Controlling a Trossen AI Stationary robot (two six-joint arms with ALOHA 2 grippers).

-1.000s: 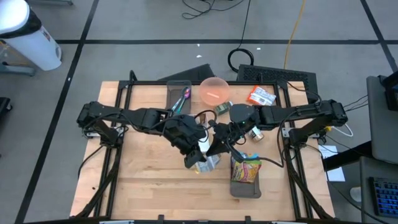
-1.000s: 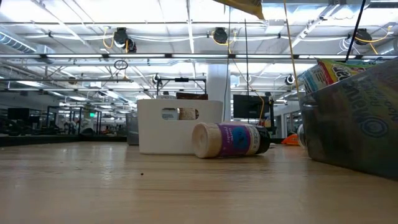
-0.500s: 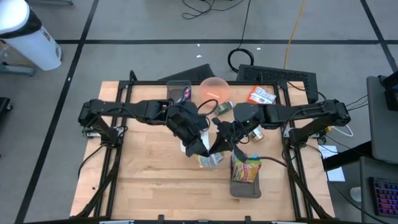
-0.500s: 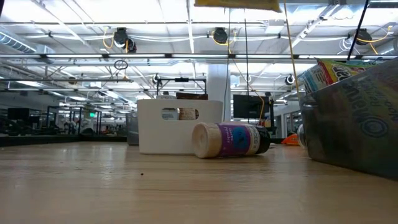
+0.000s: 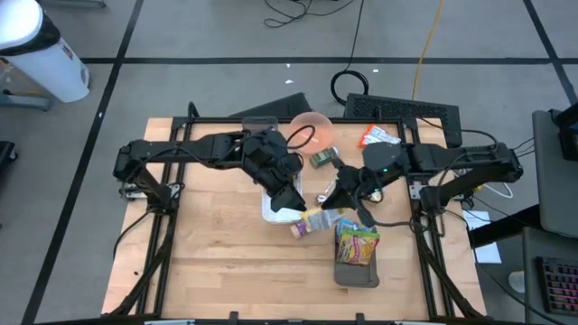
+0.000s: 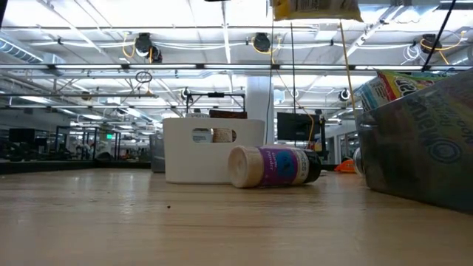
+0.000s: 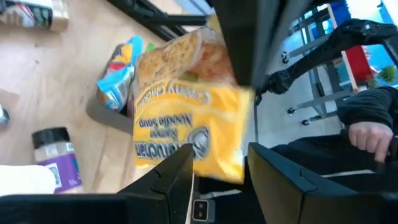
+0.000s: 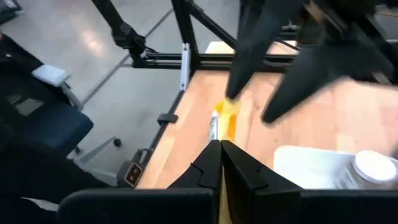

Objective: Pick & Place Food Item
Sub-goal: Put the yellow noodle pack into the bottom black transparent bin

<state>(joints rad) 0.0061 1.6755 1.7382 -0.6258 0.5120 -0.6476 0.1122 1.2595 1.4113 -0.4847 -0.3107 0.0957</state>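
Overhead view, 2 dark arms meet near centre of a wooden table point(image 5: 208, 253). Right gripper point(image 5: 336, 200), just right of centre, is pinched tight on the top edge of a yellow noodle soup packet point(image 5: 318, 219); the packet hangs clear of the tabletop, w/ its lower end toward centre-bottom of frame. Left gripper point(image 5: 291, 200), just left of the packet, has its fingers parted and holds nothing; in the left wrist view the packet point(image 7: 186, 134) sits beyond the gap between its 2 fingers, not touching them. Below the right gripper, lower right of centre, a dark grey bin point(image 5: 357, 271) holds colourful snack bags point(image 5: 358, 244). Under the left gripper a white tray point(image 5: 267, 209) lies on the wood; contents can't be told from above. At table level, a white box point(image 6: 214, 150) stands mid-frame w/ a purple-labelled bottle point(image 6: 273, 166) lying on its side in front. Top centre of the overhead view: a pink bowl point(image 5: 312, 126), a grey tray point(image 5: 257, 126) and an orange packet point(image 5: 377, 135).
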